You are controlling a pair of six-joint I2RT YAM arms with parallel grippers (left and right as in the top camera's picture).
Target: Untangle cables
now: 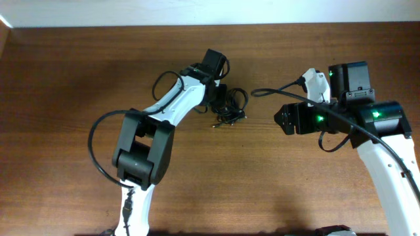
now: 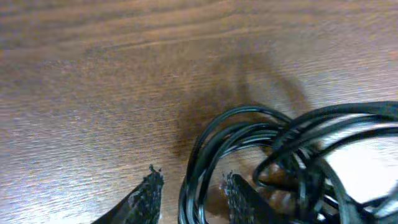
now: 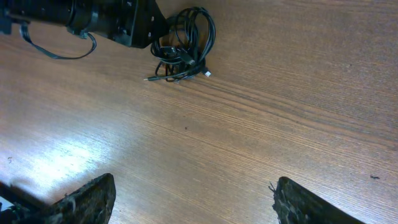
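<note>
Noted brown wood-grain table (image 1: 65, 151) under everything. Logged white-and-black left arm (image 1: 172, 103) reaching inward to mid-table, with thick black harness cord (image 1: 94, 141) looping out beside its lower joints. Logged white-and-black right arm (image 1: 387, 154) at the right side, bent inward, with a second thick black cord (image 1: 275, 92) arching off its wrist. Found the cables (image 1: 231, 105), a small dark bundle of thin black cords in loose overlapping loops, flat on the table near centre, right at the tip of the left arm and well apart from the right one. Seen from the right wrist: same bundle (image 3: 186, 40) far off at top of view, overlapped along one edge by the black end of the left arm, bare wood between it and the right gripper (image 3: 193, 183). Recorded right gripper wide open, black fingers (image 3: 93, 199) far apart, nothing between them, facing the bundle. Recorded left gripper (image 2: 191, 179) down on the bundle, narrowed but short of a clamp: several loop strands (image 2: 198, 163) passing between the textured fingers (image 2: 242, 199), close against one, a strip of wood showing beside the other. Spotted small plug ends (image 3: 208, 73) poking from the bundle's edge on the side nearest the right gripper. Spotted small green lights (image 1: 319, 119) lit on the right arm's black housing.
</note>
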